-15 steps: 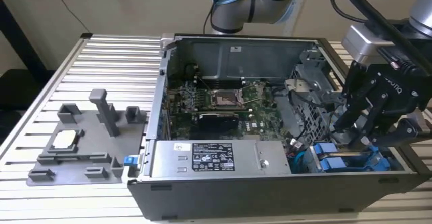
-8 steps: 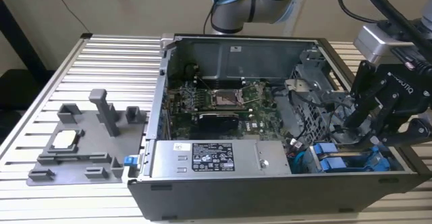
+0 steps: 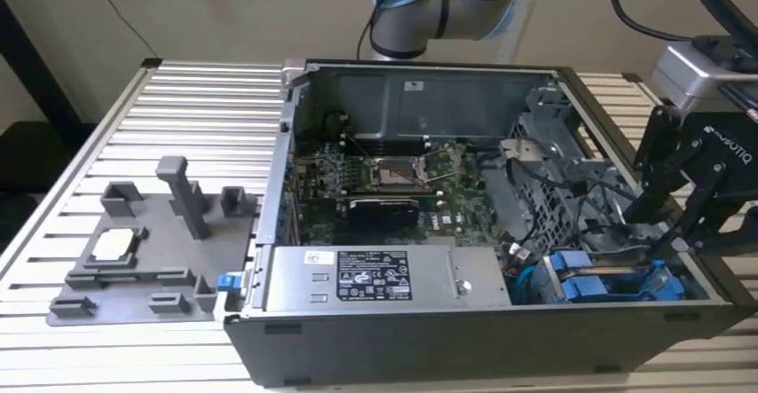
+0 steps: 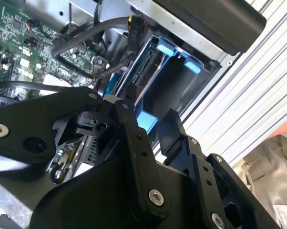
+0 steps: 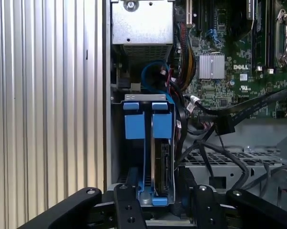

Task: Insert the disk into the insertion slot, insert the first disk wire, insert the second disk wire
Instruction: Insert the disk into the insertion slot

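Gripper over the drive cage, disk standing in its slot.

I see the gripper (image 3: 677, 249) hanging over the near corner of the computer case (image 3: 355, 340) at the exterior view's right; the case stands on the slatted bench (image 3: 190, 100). In the first wrist view its fingers (image 5: 128, 200) are partly open and released, one on each side of the blue carriers, and I cannot tell if they touch the plastic. The disk (image 5: 161, 162) sits on its edge inside the insertion slot (image 5: 143, 97), just beside the other blue carrier (image 5: 134, 126). A black cable connector (image 5: 224, 125) lies over the grey metal next to the motherboard (image 5: 229, 71), apart from the disk. The power supply (image 3: 367, 278) is beside the cage.
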`<state>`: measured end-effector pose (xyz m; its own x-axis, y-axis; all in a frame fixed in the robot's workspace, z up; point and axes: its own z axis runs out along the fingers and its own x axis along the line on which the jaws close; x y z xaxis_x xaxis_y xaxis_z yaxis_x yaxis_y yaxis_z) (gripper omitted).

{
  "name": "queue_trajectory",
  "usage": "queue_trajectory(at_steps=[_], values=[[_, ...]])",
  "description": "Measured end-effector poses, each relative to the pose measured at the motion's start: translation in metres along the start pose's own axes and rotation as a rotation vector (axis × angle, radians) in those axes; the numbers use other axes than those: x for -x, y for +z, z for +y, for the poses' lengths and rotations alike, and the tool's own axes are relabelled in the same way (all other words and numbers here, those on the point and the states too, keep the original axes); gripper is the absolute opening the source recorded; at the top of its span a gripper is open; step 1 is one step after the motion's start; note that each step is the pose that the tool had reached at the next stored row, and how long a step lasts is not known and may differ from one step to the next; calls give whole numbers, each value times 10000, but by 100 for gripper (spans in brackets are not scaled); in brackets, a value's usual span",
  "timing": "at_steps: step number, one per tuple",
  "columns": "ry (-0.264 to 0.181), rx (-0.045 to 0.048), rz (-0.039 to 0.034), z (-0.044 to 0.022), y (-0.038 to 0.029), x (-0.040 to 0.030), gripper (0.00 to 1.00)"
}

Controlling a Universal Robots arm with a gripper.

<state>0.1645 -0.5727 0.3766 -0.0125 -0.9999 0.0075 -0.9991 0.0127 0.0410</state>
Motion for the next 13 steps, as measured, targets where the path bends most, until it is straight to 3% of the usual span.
queue_trajectory(at_steps=[13], values=[[-32, 0, -1, -343, -14, 10, 47]])
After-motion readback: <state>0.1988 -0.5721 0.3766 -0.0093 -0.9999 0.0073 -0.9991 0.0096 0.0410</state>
